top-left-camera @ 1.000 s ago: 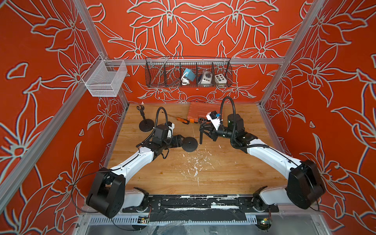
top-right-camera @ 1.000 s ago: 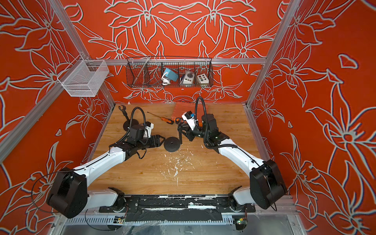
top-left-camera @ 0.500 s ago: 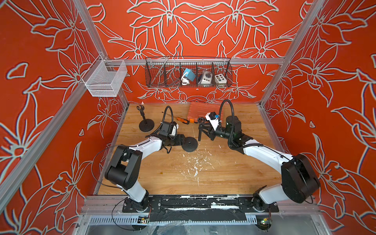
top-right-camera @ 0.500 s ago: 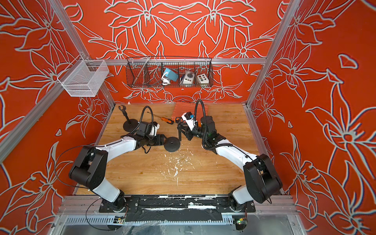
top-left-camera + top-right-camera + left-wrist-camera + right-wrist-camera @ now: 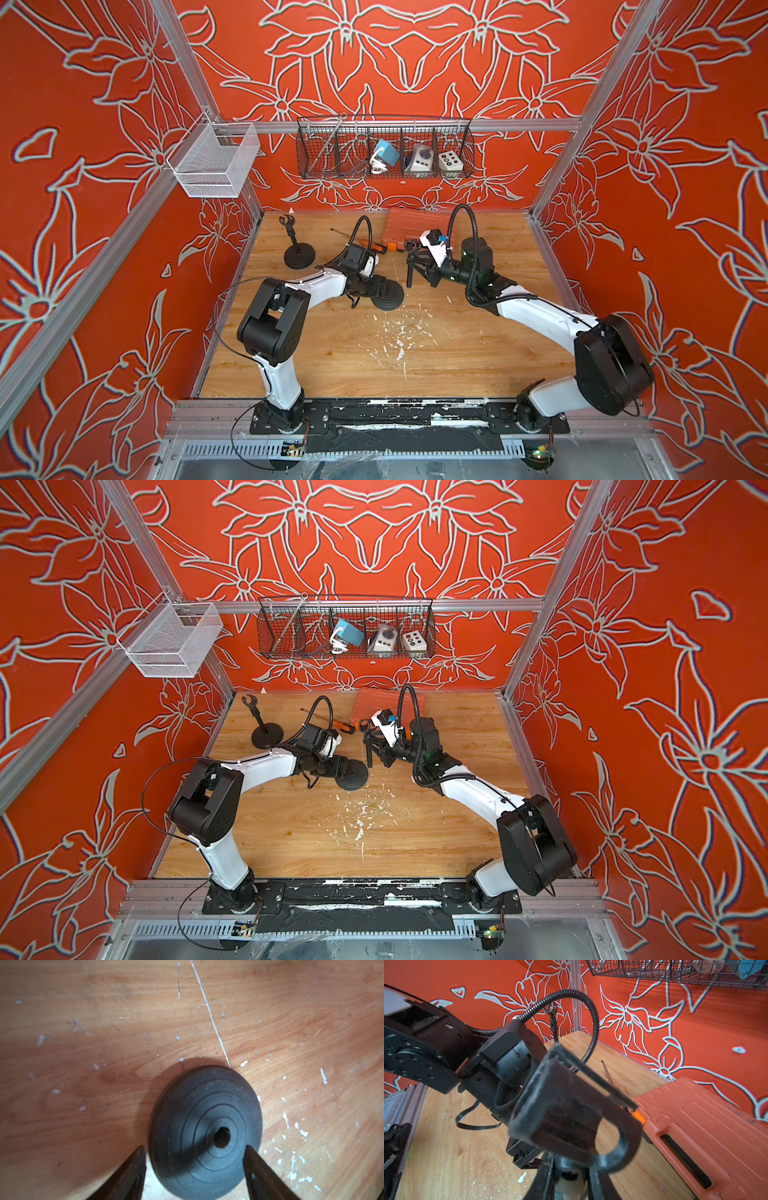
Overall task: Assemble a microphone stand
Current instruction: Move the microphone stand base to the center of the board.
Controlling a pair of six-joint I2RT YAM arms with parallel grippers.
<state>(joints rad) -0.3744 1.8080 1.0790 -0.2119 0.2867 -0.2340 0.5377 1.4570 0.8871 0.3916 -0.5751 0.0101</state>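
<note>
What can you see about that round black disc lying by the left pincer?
The disc is round, black and dusty, and looks like rubber or painted metal. Rings are grooved into its top around a hole in the middle, and nothing is in the hole. It lies flat on the scratched wooden table. The left pincer hangs open over it, with one finger beside its rim and the other over its top. I cannot tell whether they touch it.

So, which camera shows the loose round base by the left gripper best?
Left wrist view: the base looks large, rings and centre hole clear, at the open left gripper. Both top views show it small, partly hidden by that gripper. The right wrist view misses it.
</note>
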